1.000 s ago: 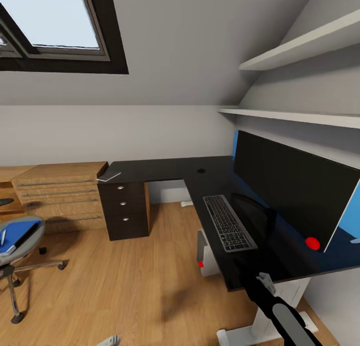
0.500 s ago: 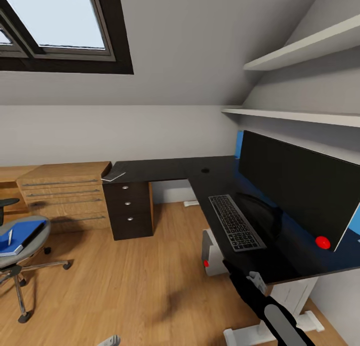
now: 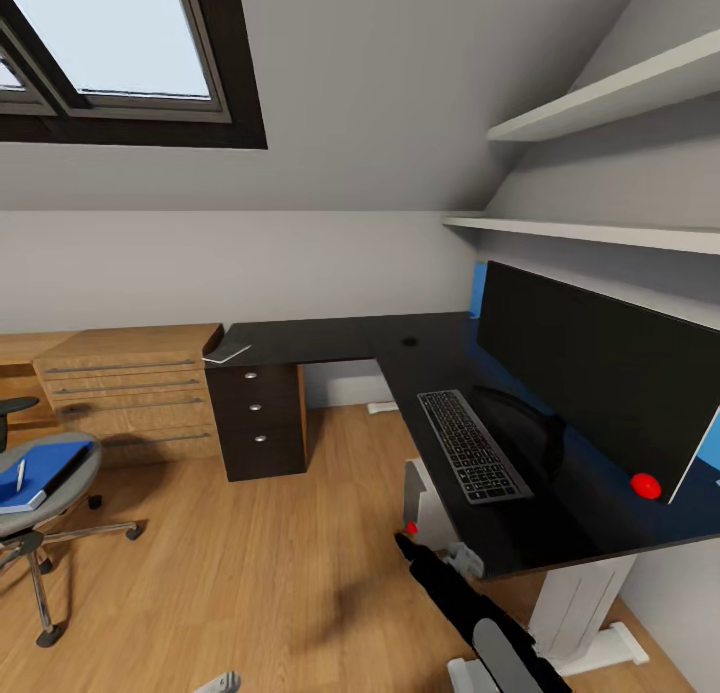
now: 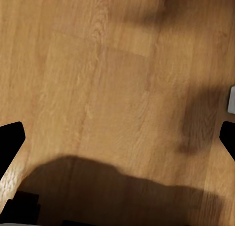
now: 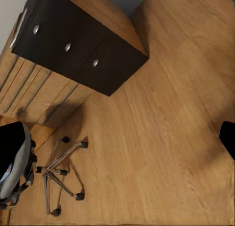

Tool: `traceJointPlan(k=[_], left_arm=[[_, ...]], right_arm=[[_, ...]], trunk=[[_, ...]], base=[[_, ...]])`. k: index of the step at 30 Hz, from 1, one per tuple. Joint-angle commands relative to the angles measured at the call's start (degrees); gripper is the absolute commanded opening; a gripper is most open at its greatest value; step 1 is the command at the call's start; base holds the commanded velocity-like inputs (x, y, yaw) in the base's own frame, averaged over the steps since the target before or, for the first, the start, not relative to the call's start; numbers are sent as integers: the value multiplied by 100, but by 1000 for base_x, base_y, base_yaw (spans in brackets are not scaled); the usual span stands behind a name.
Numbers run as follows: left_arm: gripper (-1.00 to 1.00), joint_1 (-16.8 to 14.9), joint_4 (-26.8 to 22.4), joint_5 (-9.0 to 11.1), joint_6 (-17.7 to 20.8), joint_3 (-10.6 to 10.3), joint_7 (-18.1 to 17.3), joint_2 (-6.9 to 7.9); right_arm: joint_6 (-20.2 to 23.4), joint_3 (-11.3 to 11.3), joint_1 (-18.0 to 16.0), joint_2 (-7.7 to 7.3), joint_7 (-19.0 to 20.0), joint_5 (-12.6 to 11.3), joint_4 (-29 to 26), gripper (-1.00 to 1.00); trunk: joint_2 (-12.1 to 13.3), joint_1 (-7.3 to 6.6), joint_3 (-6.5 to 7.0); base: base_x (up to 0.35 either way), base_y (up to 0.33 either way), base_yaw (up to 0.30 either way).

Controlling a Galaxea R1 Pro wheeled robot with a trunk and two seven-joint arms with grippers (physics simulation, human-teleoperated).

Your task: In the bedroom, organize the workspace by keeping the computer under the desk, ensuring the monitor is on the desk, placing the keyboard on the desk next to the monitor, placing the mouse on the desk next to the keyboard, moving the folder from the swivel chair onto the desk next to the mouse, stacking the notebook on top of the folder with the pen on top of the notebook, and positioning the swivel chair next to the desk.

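Head view: the desk [image 3: 330, 339] runs in an L along the far wall and the right wall, its black top carrying the monitor [image 3: 590, 373] upright against the blue back panel [image 3: 476, 288], a red dot [image 3: 646, 486] at its lower corner. The keyboard [image 3: 472, 444] lies flat just in front of the monitor, lengthwise along the desk's near edge. A thin grey notebook [image 3: 227, 353] rests on the far-left corner of the desktop, above the black pedestal with 3 drawers [image 3: 257, 420]. A light wooden drawer cabinet [image 3: 130, 388] stands just beside that pedestal. Well apart from the desk, at the left edge, sits the swivel chair [image 3: 35, 518]; the blue folder [image 3: 42, 472] lies on its seat with the pale pen [image 3: 20, 475] on top of it. The right arm [image 3: 480, 623] reaches up from below, ending beside the desk's near edge; I cannot tell how its fingers stand here. 2 white shelves [image 3: 590, 235] hang above the monitor.

Left wrist view: wooden floor [image 4: 112, 89] lies below, and the left gripper [image 4: 117, 140] has its 2 dark fingertips at opposite edges, spread wide with nothing between them.

Right wrist view: the right gripper [image 5: 120, 143] also has its fingertips far apart, with nothing held. Beyond it show the drawer pedestal [image 5: 78, 52] and the chair's chrome 5-star base [image 5: 58, 174] on the floor.
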Motion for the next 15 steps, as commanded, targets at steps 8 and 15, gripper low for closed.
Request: traceJointPlan(k=[8,15], left_arm=[[100,-1,-7,52,31,-7,-14,3],[100,-1,-6,55,33,1,-3,11]], right_arm=[[-123,5,-6,687,-36,2080,579,100],[-975,22,-9,1178,-50,3915,1965,100]], trunk=[[-3,0,-6],[-3,0,-6]], base=[[0,0,0],[0,0,0]])
